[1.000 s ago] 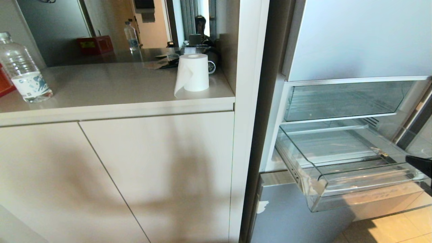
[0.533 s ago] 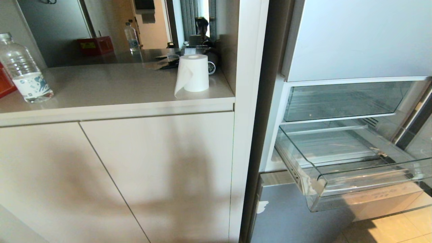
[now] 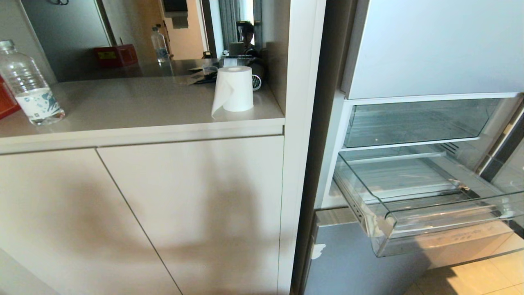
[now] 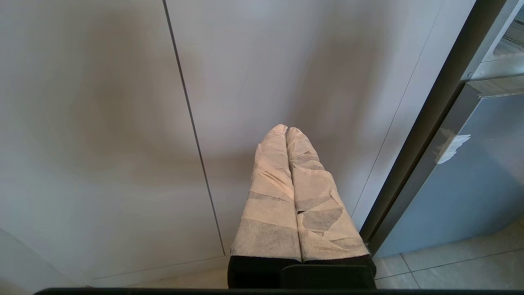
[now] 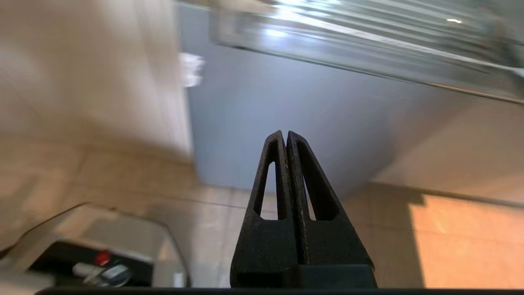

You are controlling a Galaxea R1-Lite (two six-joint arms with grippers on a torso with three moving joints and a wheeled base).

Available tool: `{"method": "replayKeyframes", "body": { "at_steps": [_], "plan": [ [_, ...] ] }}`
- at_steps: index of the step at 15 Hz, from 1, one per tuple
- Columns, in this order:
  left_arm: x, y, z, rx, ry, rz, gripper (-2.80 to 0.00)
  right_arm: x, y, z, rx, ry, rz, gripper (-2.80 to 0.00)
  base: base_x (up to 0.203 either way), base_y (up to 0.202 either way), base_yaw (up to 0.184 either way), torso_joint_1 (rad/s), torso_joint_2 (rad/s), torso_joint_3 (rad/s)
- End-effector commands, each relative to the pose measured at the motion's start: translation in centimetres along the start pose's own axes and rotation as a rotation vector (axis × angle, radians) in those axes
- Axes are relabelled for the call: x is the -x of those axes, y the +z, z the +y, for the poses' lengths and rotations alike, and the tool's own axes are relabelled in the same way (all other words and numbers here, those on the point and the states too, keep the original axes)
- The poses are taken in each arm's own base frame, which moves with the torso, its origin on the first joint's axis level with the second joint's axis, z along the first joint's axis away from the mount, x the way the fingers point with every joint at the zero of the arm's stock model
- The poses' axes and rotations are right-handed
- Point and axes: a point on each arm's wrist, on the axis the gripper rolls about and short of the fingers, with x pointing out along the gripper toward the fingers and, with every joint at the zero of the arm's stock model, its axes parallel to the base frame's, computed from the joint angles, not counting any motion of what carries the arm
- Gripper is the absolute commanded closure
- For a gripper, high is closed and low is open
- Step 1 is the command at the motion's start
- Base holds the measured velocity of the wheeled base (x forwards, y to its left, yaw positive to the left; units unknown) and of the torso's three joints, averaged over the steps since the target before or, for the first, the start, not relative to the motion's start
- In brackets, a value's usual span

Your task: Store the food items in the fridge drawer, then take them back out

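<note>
While the fridge drawer (image 3: 413, 205) stands pulled out of the pale blue-grey fridge (image 3: 434, 49), its ribbed floor is bare and neither food item shows in any view. Just above it sits a second clear drawer (image 3: 413, 123), pushed in. Below the open drawer, the right hand (image 5: 286, 135) hangs clenched on nothing, its dark fingers pressed flat together, pointing at the fridge's lower front and the tiled floor (image 5: 462, 241). Further left, the left hand (image 4: 286, 130) is likewise clenched and empty, its taped fingers facing the pale cabinet doors (image 4: 254, 82). On the tabletop (image 3: 135, 102) above those doors stand a white paper roll (image 3: 234, 89) and, well apart, a clear water bottle (image 3: 28, 86).
</note>
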Motion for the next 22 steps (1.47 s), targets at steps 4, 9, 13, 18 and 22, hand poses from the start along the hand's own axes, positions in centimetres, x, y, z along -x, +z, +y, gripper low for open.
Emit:
{"method": "replayKeyframes", "body": {
  "at_steps": [4,9,13,18,22],
  "plan": [
    [0.0,0.0,0.0,0.000,0.000,0.001,0.00,1.3,-0.6,0.3,0.006,-0.110,-0.173,0.00,0.000,0.000,0.000,0.000,0.00,0.000],
    [0.0,0.0,0.0,0.000,0.000,0.000,0.00,1.9,-1.0,0.4,-0.038,-0.123,-0.251,0.00,0.000,0.000,0.000,0.000,0.00,0.000],
    [0.0,0.0,0.0,0.000,-0.001,0.000,0.00,1.9,-1.0,0.4,-0.041,-0.125,-0.249,0.00,0.000,0.000,0.000,0.000,0.00,0.000],
    [0.0,0.0,0.0,0.000,0.000,0.000,0.00,1.9,-1.0,0.4,-0.050,-0.127,-0.249,0.00,-0.001,0.002,-0.111,0.002,0.00,0.002],
    [0.0,0.0,0.0,0.000,0.000,0.000,0.00,1.9,-1.0,0.4,-0.089,-0.128,-0.253,0.00,0.000,0.007,-0.174,0.002,0.00,0.002]
  ]
}}
